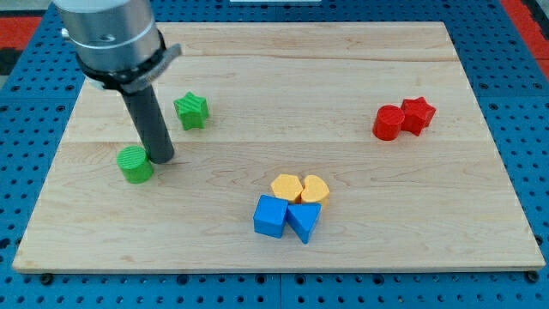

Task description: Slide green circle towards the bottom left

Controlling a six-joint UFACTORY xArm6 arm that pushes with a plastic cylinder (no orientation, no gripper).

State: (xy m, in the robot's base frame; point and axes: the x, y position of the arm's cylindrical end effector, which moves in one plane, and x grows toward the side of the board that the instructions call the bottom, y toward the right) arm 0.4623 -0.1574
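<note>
Green circle point(135, 163), a short ribbed cylinder of matte green, is seen on a pale wooden board point(369, 232), toward the view's left and slightly below the board's middle height. All other positions are given relative to this green circle.

Nearest the view's bottom, well to the right of the green circle and lower, a tight cluster of four blocks is found. A blue cube point(271, 215) and a blue triangular block point(304, 221) are pressed side by side. Just behind them, touching, a yellow block with flat facets point(286, 187) and a yellow heart-like block point(315, 189) are set.

My tip point(162, 159) is placed at the green circle's right edge, touching or almost touching it. The rod point(148, 123) is dark, smooth and straight, and rises up and to the left into a broad grey metal housing point(110, 34). No jaws are carried by this arm, so no jaw state can be told.

Farther back, up and to the right of the green circle and near it, a green star-shaped block point(192, 111) is seen, apart from the rod.

Far to the right and a little higher, a red cylinder point(389, 122) and a red star-shaped block point(418, 114) are seen touching each other.

The board shows long straight grain and plank seams. It is laid on a blue perforated surface point(26, 154).
</note>
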